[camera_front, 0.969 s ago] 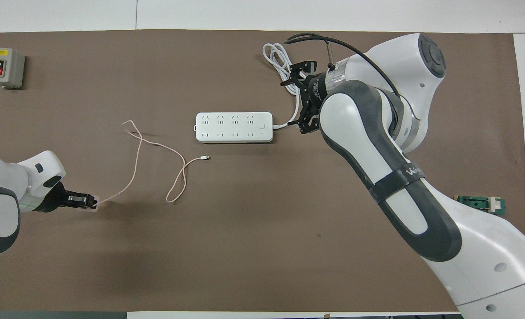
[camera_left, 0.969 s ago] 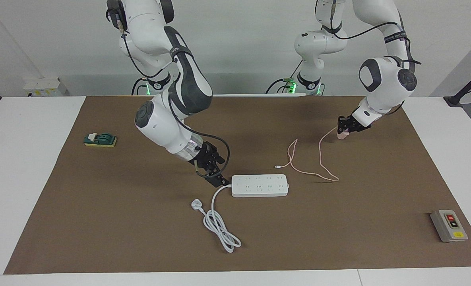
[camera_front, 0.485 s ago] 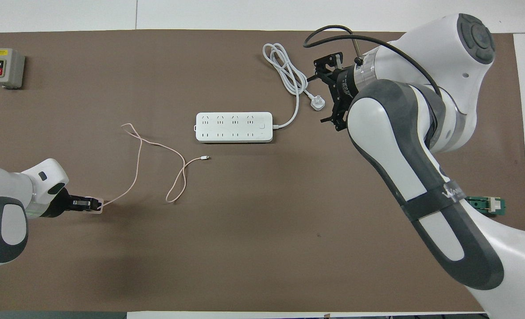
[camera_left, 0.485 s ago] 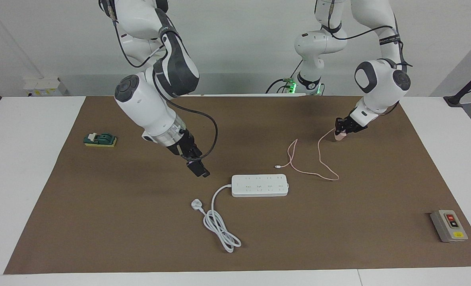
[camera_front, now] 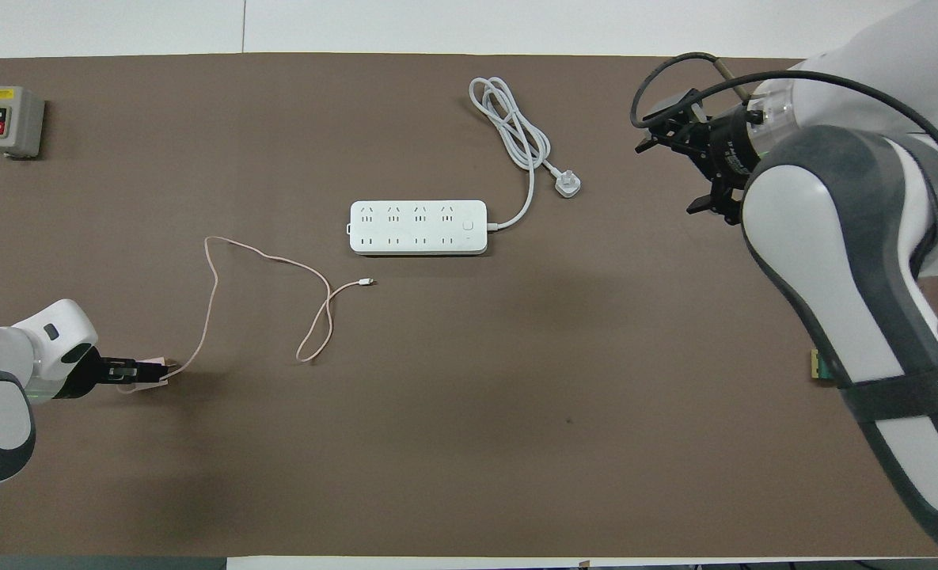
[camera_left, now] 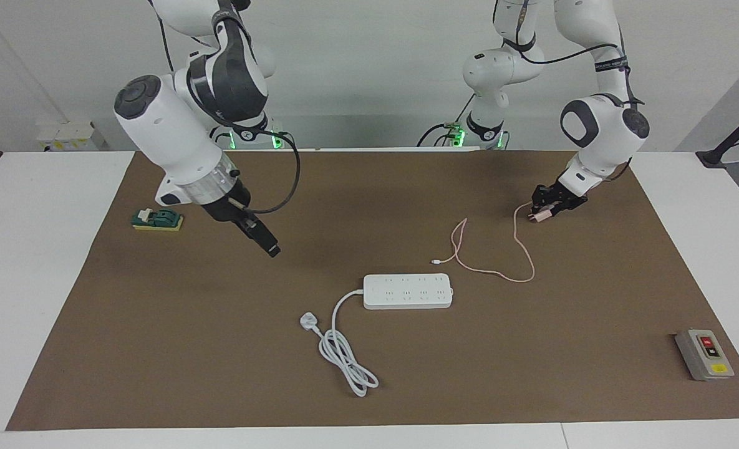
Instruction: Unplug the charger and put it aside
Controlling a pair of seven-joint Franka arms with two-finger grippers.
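Note:
The charger [camera_left: 536,216], a small pale pink cube, is tipped on its side low at the brown mat [camera_left: 176,349], toward the left arm's end and nearer to the robots than the power strip [camera_left: 408,291]. My left gripper [camera_left: 547,207] is right at it, tips around the cube [camera_front: 152,369]. Its thin pink cable [camera_left: 500,271] loops across the mat, and the free end [camera_left: 434,262] lies near the strip [camera_front: 418,227]. Nothing is plugged into the strip. My right gripper [camera_left: 270,248] hangs open and empty over bare mat toward the right arm's end.
The strip's white cord and plug [camera_left: 344,355] lie coiled farther from the robots. A grey switch box [camera_left: 705,354] sits at the mat's corner at the left arm's end. A green block [camera_left: 157,219] lies at the mat's edge under the right arm.
The right arm has lifted off the power strip's end and swung back toward its own end. The left gripper has lowered a little; the charger has tipped over and the cable loop has shifted.

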